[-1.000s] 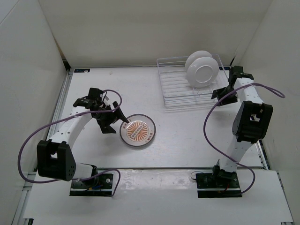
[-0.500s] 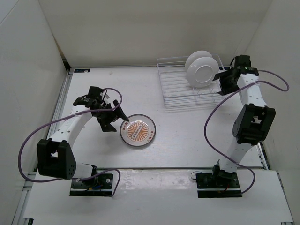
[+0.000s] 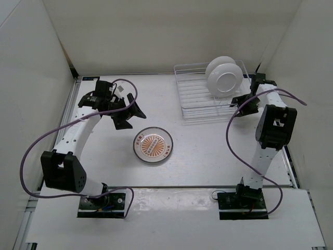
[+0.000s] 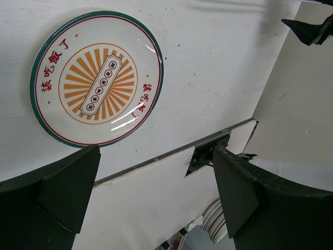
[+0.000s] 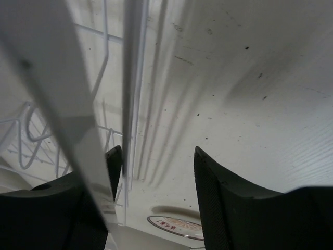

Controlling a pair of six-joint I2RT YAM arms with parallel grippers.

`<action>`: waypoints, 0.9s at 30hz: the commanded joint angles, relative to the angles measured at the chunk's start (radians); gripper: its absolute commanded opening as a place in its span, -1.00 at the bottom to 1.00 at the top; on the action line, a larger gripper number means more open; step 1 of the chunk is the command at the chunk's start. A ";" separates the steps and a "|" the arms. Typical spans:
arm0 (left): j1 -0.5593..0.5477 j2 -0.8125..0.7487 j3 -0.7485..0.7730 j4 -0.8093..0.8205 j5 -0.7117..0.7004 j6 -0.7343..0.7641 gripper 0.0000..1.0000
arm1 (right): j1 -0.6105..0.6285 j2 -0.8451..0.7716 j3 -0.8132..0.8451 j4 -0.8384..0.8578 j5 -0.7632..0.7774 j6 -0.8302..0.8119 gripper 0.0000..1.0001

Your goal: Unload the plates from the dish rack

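Note:
The sunburst plate (image 3: 153, 146) lies face up on the table, and shows in the left wrist view (image 4: 96, 78). My left gripper (image 3: 132, 115) is open and empty, behind and left of it, apart from it; its jaws (image 4: 153, 192) stand wide. The clear dish rack (image 3: 200, 99) stands at the back right. A white plate (image 3: 226, 80) stands on edge in it, with another white rim showing behind. My right gripper (image 3: 238, 101) is open at the rack's right front side, below the white plate. In the right wrist view (image 5: 156, 182) a rack wire (image 5: 130, 78) runs just inside its left finger.
White walls close in the table on the left, back and right. The right wall is close behind the right arm (image 3: 273, 125). A purple cable (image 3: 234, 140) loops from the right arm over the table. A blurred pale bar (image 5: 62, 104) crosses the left of the right wrist view.
My left gripper has drawn back and up from the sunburst plate, which stays on the table. My right gripper has swung down to the rack's right front side.

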 commanded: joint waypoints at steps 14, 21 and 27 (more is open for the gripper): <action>0.019 0.199 0.283 0.300 0.128 0.024 0.78 | 0.004 -0.232 -0.272 -0.047 -0.020 -0.040 -1.00; -0.031 0.337 0.475 0.430 0.197 0.154 0.68 | 0.009 -0.356 -0.410 -0.064 -0.046 -0.069 -1.00; -0.160 0.464 0.574 0.469 0.189 0.194 0.68 | 0.035 -0.462 -0.532 -0.001 -0.072 -0.002 -1.00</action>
